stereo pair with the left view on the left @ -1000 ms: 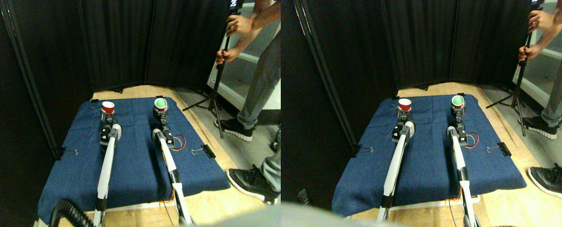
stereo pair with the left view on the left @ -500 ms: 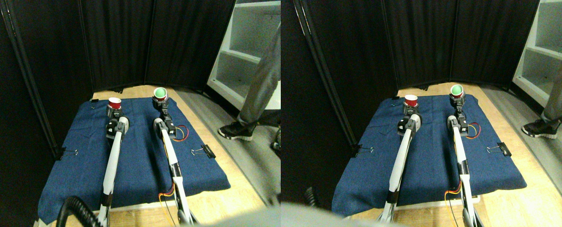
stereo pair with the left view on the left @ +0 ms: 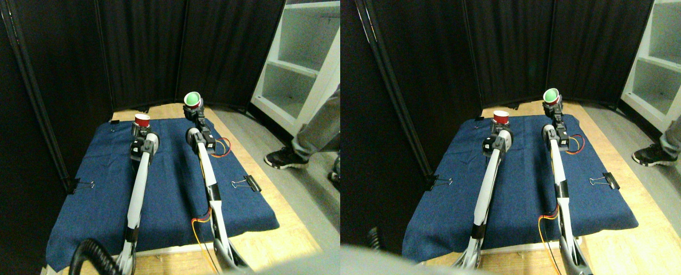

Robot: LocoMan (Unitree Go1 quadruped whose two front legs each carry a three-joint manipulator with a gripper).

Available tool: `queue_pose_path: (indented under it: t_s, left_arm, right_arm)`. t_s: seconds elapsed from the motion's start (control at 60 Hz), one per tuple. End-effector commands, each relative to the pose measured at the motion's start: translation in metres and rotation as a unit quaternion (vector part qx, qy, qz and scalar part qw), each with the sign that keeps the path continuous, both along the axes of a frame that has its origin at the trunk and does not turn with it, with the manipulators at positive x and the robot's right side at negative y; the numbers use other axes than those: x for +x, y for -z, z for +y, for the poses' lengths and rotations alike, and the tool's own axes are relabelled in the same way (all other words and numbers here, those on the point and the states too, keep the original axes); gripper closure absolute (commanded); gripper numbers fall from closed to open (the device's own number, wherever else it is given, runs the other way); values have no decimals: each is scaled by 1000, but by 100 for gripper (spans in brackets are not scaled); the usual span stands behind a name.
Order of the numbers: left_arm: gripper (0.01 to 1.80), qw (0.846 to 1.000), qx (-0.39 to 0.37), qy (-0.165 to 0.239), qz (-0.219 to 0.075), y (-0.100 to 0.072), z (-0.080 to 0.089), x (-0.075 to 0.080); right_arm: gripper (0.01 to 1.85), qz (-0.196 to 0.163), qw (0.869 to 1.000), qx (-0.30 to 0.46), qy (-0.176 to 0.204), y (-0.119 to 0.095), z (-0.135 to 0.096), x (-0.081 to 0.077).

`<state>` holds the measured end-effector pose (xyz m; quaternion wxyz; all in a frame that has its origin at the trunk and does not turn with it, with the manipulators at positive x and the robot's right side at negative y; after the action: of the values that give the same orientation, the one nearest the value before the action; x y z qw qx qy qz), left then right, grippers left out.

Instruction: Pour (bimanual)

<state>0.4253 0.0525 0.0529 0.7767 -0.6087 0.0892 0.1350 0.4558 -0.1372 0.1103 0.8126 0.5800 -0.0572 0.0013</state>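
Black curtain panels behind – white shelving right, grey floor.

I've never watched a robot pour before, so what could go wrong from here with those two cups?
1. The green cup is held high and looks tilted, off to the side of the red cup; whatever it holds could miss and land on the blue cloth.
2. Each cup sits at the tip of a long thin arm, so a slip could drop it.
3. A person's shoe stands near the cloth, on the floor to the right.
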Motion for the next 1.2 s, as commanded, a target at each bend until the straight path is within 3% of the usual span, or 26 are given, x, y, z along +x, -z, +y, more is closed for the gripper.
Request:
queue_pose_path:
  t_s: [0.017, 0.15, 0.433, 0.617, 0.9, 1.2]
  left_arm:
    - [148, 1000, 4, 13, -21, -12, -5, 2]
    - [148, 1000, 5, 15, -20, -15, -5, 1]
    - [148, 999, 2, 32, -7, -17, -10, 1]
    - [148, 999, -3, 35, 3, -22, -15, 0]
    - [148, 995, 12, 93, 23, -18, -22, 0]
    - [148, 992, 3, 117, 40, -11, -28, 3]
  right_arm:
    - [153, -19, 1000, -9, 0, -13, 5, 2]
    - [153, -14, 999, -21, -20, -11, 11, 7]
    - [153, 5, 999, -25, -23, -11, 32, 8]
    - [153, -7, 998, -46, -44, -19, 43, 9]
    - [153, -5, 997, -64, -43, -25, 53, 14]
    - [153, -4, 993, -109, -43, -30, 55, 14]
